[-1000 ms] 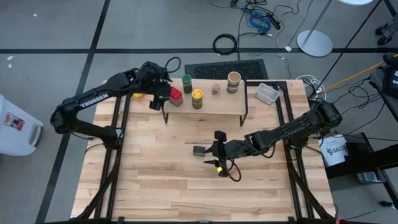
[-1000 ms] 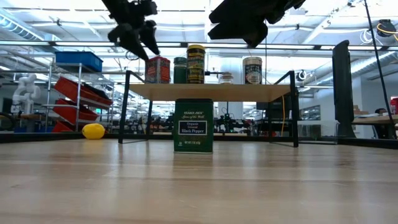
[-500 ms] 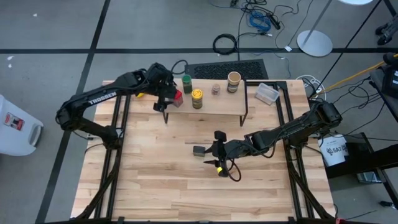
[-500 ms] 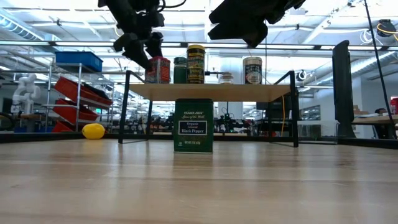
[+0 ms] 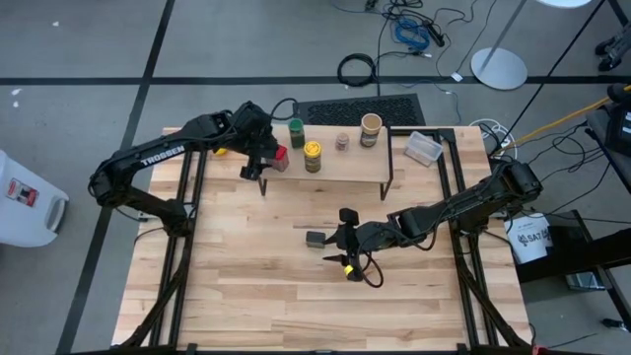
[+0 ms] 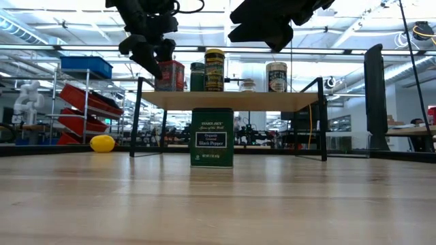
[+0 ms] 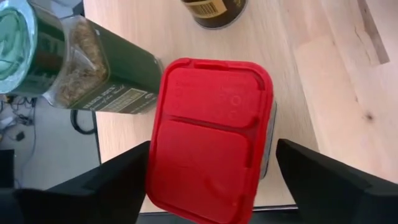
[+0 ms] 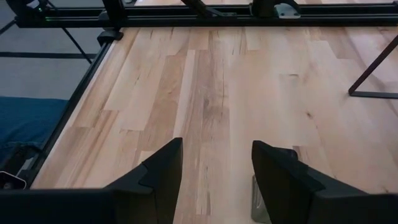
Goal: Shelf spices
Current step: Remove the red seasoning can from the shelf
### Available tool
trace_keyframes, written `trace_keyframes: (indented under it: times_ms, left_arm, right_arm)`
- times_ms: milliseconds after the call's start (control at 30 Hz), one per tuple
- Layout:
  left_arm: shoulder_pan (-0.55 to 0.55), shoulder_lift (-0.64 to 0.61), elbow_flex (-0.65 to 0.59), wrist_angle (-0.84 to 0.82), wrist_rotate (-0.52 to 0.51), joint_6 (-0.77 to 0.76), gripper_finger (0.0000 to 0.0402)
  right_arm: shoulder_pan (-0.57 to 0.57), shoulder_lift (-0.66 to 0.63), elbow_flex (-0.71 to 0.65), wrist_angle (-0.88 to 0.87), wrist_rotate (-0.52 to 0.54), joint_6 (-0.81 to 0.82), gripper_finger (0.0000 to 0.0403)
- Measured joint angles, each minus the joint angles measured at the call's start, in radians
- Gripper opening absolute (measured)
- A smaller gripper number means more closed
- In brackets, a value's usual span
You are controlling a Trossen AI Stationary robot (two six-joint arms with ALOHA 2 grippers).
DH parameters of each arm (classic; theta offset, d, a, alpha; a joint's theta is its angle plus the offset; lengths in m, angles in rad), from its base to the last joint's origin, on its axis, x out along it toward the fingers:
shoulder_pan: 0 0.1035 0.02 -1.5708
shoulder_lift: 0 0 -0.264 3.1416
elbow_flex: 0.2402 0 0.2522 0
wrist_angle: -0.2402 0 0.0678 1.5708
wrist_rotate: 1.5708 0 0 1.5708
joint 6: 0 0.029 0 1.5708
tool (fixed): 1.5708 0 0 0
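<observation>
The left gripper (image 7: 211, 180) is hovering over the red tin (image 7: 208, 140) at the left end of the shelf (image 5: 345, 170), its jaws spread wide on either side of the tin and not gripping it. The green-lidded jar (image 5: 296, 131), yellow-lidded jar (image 5: 313, 155), tiny jar (image 5: 342, 141) and tan jar (image 5: 371, 128) are standing along the shelf to the tin's right. The right gripper (image 8: 214, 165) is waiting mid-table, jaws partly spread and empty, above and beside the dark box (image 6: 212, 137), which is sitting on the table (image 5: 256, 286) in front of the shelf.
</observation>
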Motion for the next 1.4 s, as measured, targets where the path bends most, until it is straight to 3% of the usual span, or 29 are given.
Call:
trace_keyframes:
  times_ms: [633,1100,1400]
  left_arm:
    - [-0.012,-0.003,0.06,-0.089,-0.001,-0.09,0.0276]
    - [-0.016,0.004,0.092,-0.091,0.005,-0.173,0.0274]
    - [-0.015,0.024,0.092,-0.095,0.068,-0.219,0.0273]
  right_arm:
    - [0.0,0.0,0.0,0.0,0.0,0.0,0.0181]
    - [0.0,0.0,0.0,0.0,0.0,0.003,0.0181]
    - [0.0,0.0,0.0,0.0,0.0,0.004,0.0181]
